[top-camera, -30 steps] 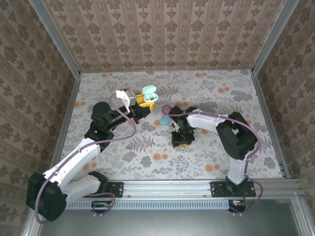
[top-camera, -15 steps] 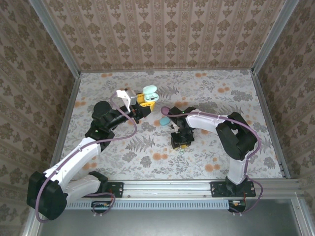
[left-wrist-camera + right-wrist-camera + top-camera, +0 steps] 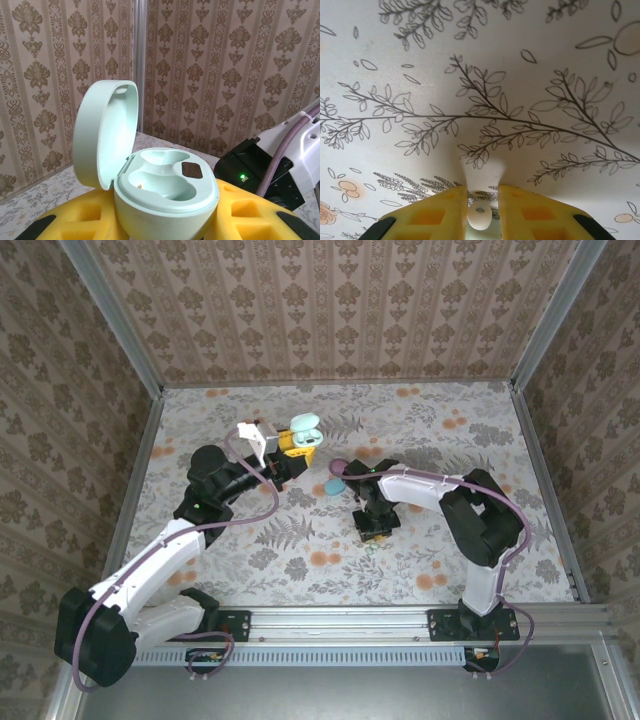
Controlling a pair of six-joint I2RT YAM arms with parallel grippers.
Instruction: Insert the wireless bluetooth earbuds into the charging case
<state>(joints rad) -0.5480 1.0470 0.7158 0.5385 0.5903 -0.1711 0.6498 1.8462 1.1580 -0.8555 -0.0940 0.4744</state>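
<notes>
While the left hand [image 3: 295, 444] is clenched on the mint charging case [image 3: 167, 187], which is lifted near the middle with its lid standing open, the right hand [image 3: 481, 212] points down close above the flowered bench [image 3: 480, 75]. It is nearer and to the right, closing on one pale earbud [image 3: 480, 216] between its yellow fingers [image 3: 440, 215]. A teal pebble-shaped thing [image 3: 334, 486] lies on the bench between both hands.

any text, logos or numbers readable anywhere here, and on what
None can be read.
The mint charging case is plain; the dark patch in it bears no legible marks.
The earbud and the floral mat carry no writing.
</notes>
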